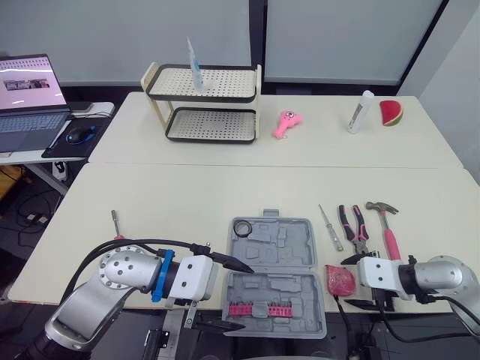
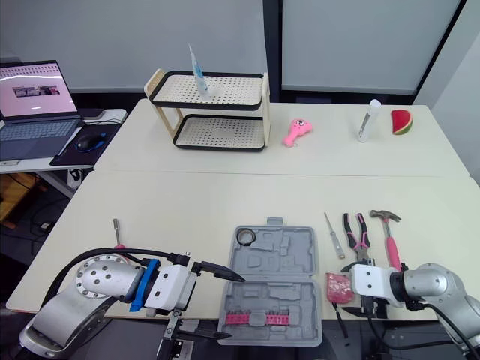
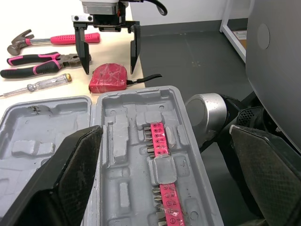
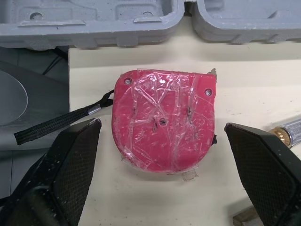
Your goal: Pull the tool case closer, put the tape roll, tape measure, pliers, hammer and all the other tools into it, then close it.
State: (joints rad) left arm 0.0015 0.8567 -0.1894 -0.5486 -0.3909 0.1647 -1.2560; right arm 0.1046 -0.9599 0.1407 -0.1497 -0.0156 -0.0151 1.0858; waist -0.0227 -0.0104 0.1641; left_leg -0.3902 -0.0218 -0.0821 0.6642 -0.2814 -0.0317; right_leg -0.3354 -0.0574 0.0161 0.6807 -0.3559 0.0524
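Note:
The grey tool case [image 1: 289, 247] lies open near the table's front edge. A black tape roll [image 1: 241, 227] sits in its far left corner and a pink bit strip [image 1: 259, 309] in the near half. My left gripper [image 1: 247, 297] is open, its fingers straddling the near half's left end. Right of the case, my right gripper [image 1: 346, 282] is open with a finger on either side of the red tape measure [image 4: 164, 132]. Beyond it lie a screwdriver [image 1: 330, 227], pink-handled pliers [image 1: 352, 229] and a pink-handled hammer [image 1: 386, 225]. A small pink-tipped tool [image 1: 115, 223] lies far left.
At the back stand a two-tier rack [image 1: 206, 101], a pink toy [image 1: 285, 124], a white bottle [image 1: 361, 111] and a watermelon slice [image 1: 391, 112]. A side desk on the left holds a laptop [image 1: 26, 97] and a mouse [image 1: 79, 135].

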